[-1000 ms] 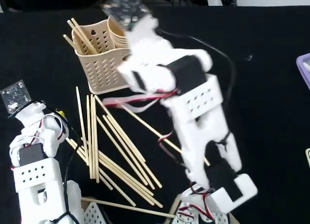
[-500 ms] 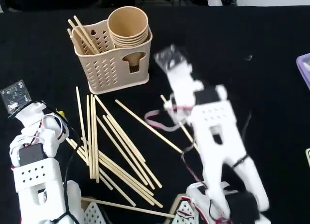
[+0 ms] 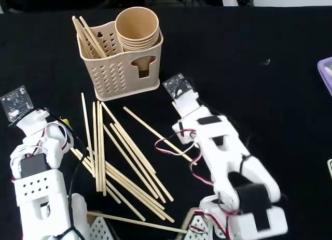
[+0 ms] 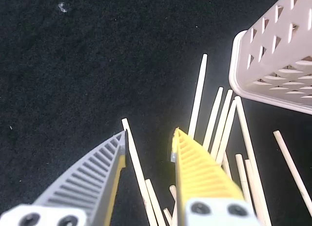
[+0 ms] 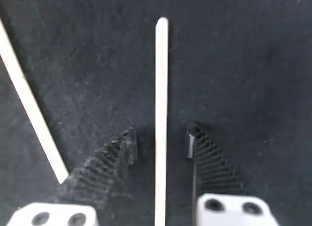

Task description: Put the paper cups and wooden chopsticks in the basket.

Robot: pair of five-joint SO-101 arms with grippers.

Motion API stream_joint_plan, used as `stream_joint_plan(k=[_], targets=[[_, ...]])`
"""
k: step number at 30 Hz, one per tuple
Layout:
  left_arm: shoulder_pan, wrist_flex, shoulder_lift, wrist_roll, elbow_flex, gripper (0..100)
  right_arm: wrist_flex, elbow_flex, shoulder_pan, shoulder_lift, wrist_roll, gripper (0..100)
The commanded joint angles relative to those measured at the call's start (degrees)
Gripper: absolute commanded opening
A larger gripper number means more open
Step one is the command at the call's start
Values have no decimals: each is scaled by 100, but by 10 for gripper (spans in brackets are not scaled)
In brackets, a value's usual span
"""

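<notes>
A beige perforated basket (image 3: 122, 69) stands at the back left, holding a stack of paper cups (image 3: 137, 27) and a few wooden chopsticks (image 3: 85, 35). Several loose chopsticks (image 3: 122, 157) lie spread on the black table in front of it. My right arm (image 3: 207, 131) is low over the table, right of the pile. Its gripper (image 5: 161, 137) is open, and one chopstick (image 5: 161, 79) lies between the fingers with a gap on each side. My left arm (image 3: 36, 157) sits at the near left. Its gripper (image 4: 150, 134) is open above chopsticks (image 4: 197, 96), with the basket's corner (image 4: 278, 65) beyond.
Another loose chopstick (image 5: 29, 109) lies beside the right gripper. A purple object (image 3: 327, 71) shows at the table's right edge. Red and white cables (image 3: 174, 144) hang from the right arm over the table.
The right arm has pulled back from above the basket and come down over a chopstick on the table, uncovering the cup stack. The left arm has not moved.
</notes>
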Motion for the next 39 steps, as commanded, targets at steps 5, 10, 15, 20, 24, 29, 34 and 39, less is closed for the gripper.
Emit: stream_joint_plan(k=[5,10,15,20,24,29,34,39], targets=[[-31,18,-88,-44,-75,159,615,-857,167,567,308,73],[-31,18,-88,-44,-84,159,571,-699,132,356,484,10],[-31,9,-88,-44,-84,159,563,-259,-141,-374,501,11],[-31,0,-88,-44,-84,159,123,479,-730,-1015,510,11],[-31,18,-88,-44,-84,159,-290,875,-1143,-1218,492,11],[-31,18,-88,-44,-84,159,-281,892,-1275,-1226,484,55],[-31,18,-88,-44,-84,159,-264,927,-1275,-1226,484,109],[-31,18,-88,-44,-84,159,334,664,-1231,-1376,273,113]])
